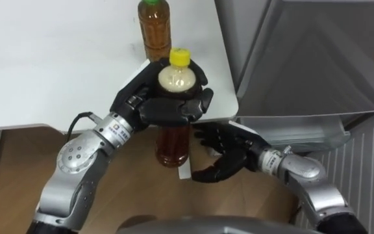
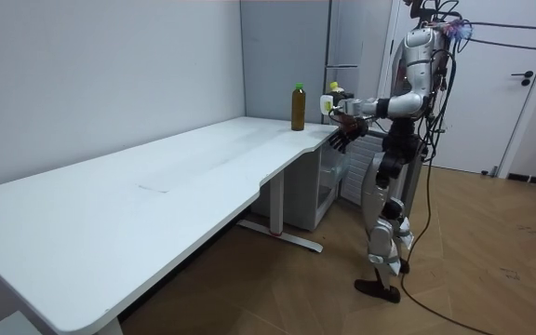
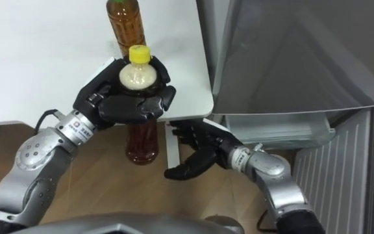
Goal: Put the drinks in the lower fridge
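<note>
Left eye view, left hand (image 1: pixel 167 104): fingers curled tight round the shoulder of the yellow-capped tea bottle (image 1: pixel 174 148), just under its cap; bottle upright, clear of the table (image 1: pixel 57 71), hanging just off its corner above the wooden floor (image 1: pixel 18 162)
Left eye view, right hand (image 1: pixel 224 155): below the table edge, near the bottle's base but apart from it; fingers loosely spread, holding nothing
Left eye view, second drink: green-capped tea bottle (image 1: pixel 153 32) stands on the table just behind the held one
Left eye view, fridge (image 1: pixel 304 65): grey front right of the table corner; a pale ledge (image 1: pixel 291 127) lower down, whether the lower door's edge I cannot tell
Room view, stance: robot upright at the table's far corner, fridge close beside it; held bottle at about tabletop level; lower compartment appears open
Right eye view, grip: same hold; right hand low and beside the bottle, not touching
Step in hand: one bottle lifted, carry to the lower fridge under way by my reading
Next move: likely a handover of the bottle to the right hand; green-capped bottle not yet taken
</note>
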`<state>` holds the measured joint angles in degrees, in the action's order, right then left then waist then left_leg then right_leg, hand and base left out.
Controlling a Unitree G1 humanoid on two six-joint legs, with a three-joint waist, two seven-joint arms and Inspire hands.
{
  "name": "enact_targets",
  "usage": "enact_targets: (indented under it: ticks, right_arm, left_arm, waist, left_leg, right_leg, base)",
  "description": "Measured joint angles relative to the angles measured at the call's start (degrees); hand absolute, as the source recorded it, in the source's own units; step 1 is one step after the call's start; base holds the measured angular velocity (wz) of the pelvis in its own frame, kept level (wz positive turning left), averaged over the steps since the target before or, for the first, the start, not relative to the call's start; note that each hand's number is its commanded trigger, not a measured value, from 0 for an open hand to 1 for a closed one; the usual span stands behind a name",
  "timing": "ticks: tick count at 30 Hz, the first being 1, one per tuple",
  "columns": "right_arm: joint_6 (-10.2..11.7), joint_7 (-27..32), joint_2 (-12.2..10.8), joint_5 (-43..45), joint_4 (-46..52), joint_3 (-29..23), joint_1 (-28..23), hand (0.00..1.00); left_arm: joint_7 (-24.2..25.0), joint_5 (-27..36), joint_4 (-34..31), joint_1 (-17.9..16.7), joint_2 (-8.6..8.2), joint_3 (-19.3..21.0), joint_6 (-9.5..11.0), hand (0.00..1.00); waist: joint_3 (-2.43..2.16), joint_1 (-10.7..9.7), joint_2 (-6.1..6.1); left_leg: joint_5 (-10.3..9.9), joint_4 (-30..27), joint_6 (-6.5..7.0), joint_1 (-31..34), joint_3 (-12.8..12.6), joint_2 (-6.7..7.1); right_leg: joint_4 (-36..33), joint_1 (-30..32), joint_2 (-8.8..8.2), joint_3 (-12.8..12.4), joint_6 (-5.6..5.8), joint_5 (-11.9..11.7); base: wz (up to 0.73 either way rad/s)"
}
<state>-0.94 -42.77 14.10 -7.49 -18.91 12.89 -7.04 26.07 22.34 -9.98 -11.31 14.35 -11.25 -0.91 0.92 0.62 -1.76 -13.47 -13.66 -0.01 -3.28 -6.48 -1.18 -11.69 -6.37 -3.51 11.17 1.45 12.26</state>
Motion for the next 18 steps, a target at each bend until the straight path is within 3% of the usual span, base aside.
enact_targets:
  ticks: [5,9,18]
  right_arm:
    - [-0.04,-4.87,2.04,-1.62,3.68,1.75,-1.04,0.00]
    - [-0.47,-8.01,2.34,-3.00,4.31,3.47,-1.15,0.00]
    - [-2.94,-11.55,2.39,-5.73,5.85,6.02,-0.93,0.00]
  left_arm:
    - [-0.01,0.01,0.01,0.01,0.27,-0.29,0.01,1.00]
    - [-0.09,0.24,0.03,0.01,0.33,-1.06,0.01,1.00]
    - [-0.10,3.07,0.03,0.28,0.72,-2.46,0.01,1.00]
  waist:
    - [-0.09,0.88,-0.71]
    - [-0.16,1.32,-1.43]
    - [-0.06,1.42,-1.58]
  left_leg:
    - [0.02,-0.02,0.02,0.47,0.04,0.04]
    - [0.01,-0.27,0.02,0.87,0.07,0.00]
    - [0.01,-1.31,0.03,1.66,0.53,-0.10]
  right_leg:
    - [-0.04,0.50,-0.01,-0.20,0.00,0.00]
    - [-0.07,0.80,-0.02,-0.19,0.00,0.00]
    - [-0.30,0.96,-0.16,-0.04,0.00,0.00]
  base:
    - [0.00]
    - [0.00]
    - [0.02]
